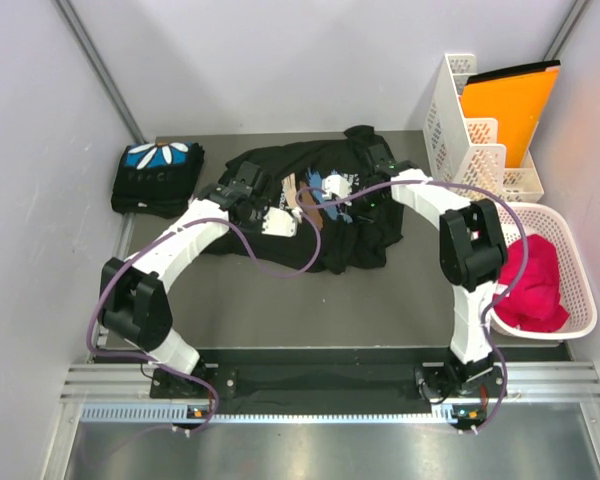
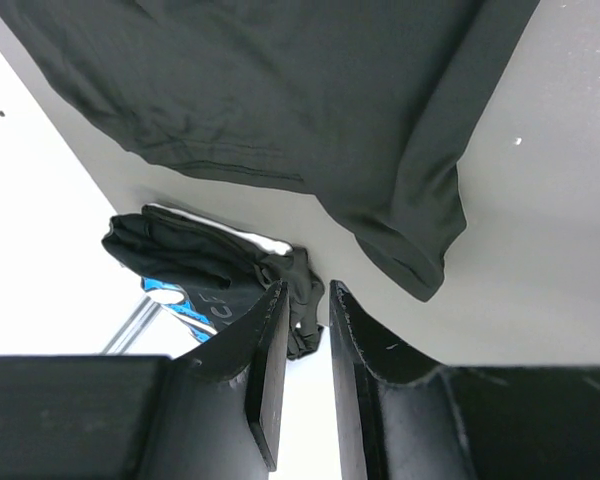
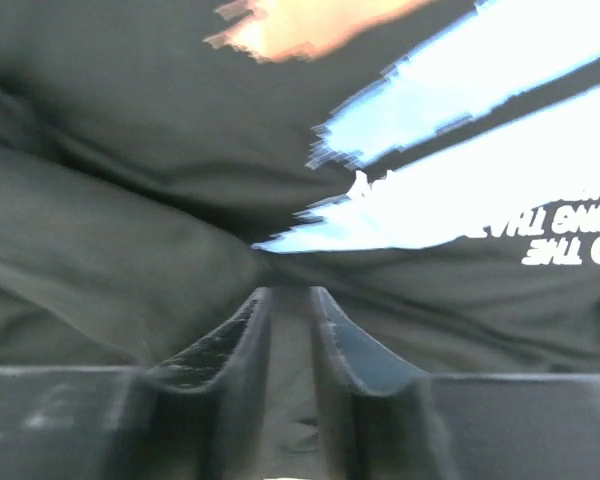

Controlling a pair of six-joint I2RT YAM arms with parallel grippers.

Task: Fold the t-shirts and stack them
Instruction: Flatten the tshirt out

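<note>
Grey table (image 1: 280,310), folded tee (image 1: 158,180) far-L, crumpled tee (image 1: 355,248) mid

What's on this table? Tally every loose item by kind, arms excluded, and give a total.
T-shirts: 2 (folded, unfolded)
Red cloth: 1
Basket: 1
Rack: 1
Folder: 1
Total: 6

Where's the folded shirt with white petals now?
In the top view, the folded petal-print t-shirt sits at the far left corner of the table, apart from the brush-stroke t-shirt mid-table.
</note>
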